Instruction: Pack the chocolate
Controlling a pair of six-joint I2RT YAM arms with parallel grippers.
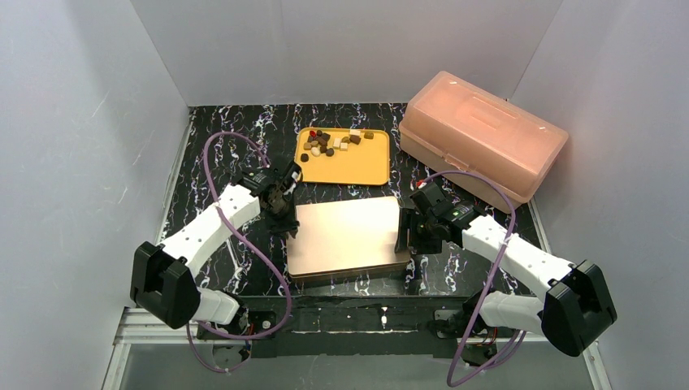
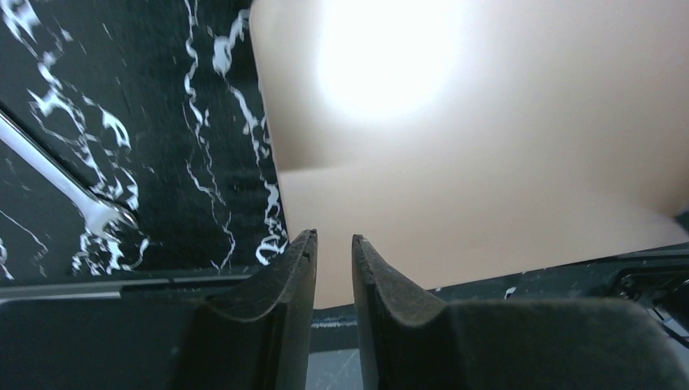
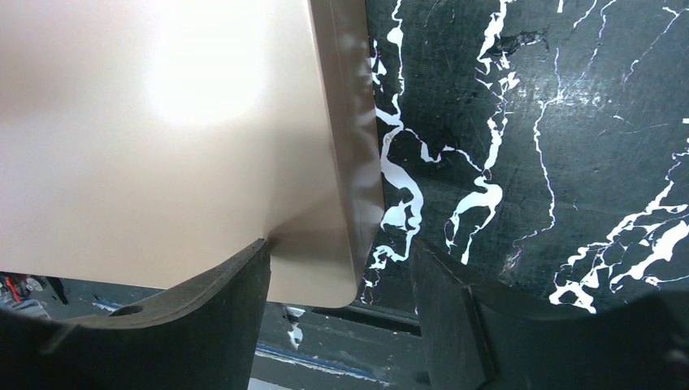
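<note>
Plainly, the left gripper (image 2: 334, 244) sits at the left edge of the closed tan box (image 1: 345, 236), its fingers nearly together. Whether they pinch the rim, I cannot tell. The chocolate (image 1: 333, 142) lies loose on the orange tray (image 1: 349, 166), far of the box. On the right, the right gripper (image 3: 341, 252) stands apart, straddling the box's right rim near its corner. If only one side bites, the lid could tilt and jam, or the box could skid on the surface (image 3: 528, 162) into the tray.
</note>
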